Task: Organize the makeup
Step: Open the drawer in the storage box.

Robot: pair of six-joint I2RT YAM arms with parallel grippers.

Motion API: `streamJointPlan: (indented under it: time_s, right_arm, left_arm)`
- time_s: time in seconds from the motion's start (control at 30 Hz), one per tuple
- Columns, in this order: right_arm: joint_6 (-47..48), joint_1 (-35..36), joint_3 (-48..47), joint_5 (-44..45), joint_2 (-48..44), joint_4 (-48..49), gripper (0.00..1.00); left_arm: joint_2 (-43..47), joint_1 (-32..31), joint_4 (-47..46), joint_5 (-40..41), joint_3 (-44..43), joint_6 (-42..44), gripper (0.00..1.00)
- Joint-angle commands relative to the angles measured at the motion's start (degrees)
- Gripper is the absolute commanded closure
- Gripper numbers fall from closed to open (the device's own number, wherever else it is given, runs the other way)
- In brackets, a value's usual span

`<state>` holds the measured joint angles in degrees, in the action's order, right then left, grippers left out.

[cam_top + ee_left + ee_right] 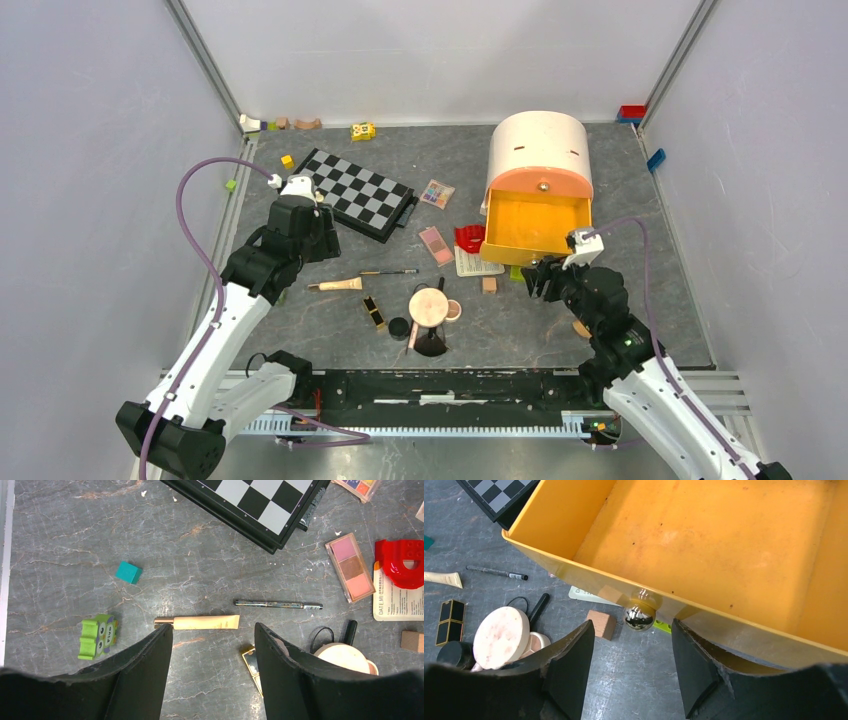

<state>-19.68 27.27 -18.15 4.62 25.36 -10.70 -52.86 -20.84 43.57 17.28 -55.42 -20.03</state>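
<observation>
Right wrist view shows us the right gripper (630, 625) spread either side of the silver knob (639, 616) of the yellow drawer (704, 545), not gripping it, the makeup (501, 636) scattered on the table (634, 690) alongside, so a careless swing could, we judge, knock the drawer shut.

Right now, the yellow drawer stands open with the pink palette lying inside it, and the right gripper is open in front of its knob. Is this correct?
Not quite: the yellow drawer is empty. The right wrist view shows its bare floor; the pink palette lies on the table beside the red plastic piece. The drawer is open, and the right gripper open before its knob.
</observation>
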Motion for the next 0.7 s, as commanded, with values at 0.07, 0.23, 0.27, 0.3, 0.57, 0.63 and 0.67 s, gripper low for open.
streamJointPlan:
  time_s: [0.07,0.23,0.27,0.3,0.57,0.63,0.67]
  right_arm:
    - [0.0,0.0,-6.6,3.5,-1.2,-4.8,0.34]
    - [-0.8,0.0,-10.6,6.7,-1.5,-11.9,0.33]
    - [-1.2,0.0,-11.4,7.7,-1.5,-13.3,0.33]
    - [-1.8,0.0,-12.1,8.5,-1.6,-15.0,0.33]
    - [-4.3,-0.1,-18.0,11.8,-2.0,-23.0,0.31]
    - [-4.8,0.0,-20.6,12.8,-0.9,-25.4,0.29]
    - [-4.9,0.0,-22.0,13.2,-0.2,-26.6,0.29]
  left_arm:
    - [0.5,0.4,-2.0,-0.7,0.1,3.1,0.32]
    - [0.6,0.4,-2.0,-0.7,0.0,3.1,0.32]
    - [0.6,0.4,-2.0,-0.7,0.0,3.1,0.32]
    - [0.7,0.4,-2.0,-0.7,0.0,3.1,0.31]
    - [0.4,0.4,-2.2,-1.4,0.0,3.0,0.30]
    - [-0.2,0.5,-2.2,-1.7,0.0,3.0,0.30]
    - [-0.3,0.5,-2.2,-1.8,-0.1,3.0,0.30]
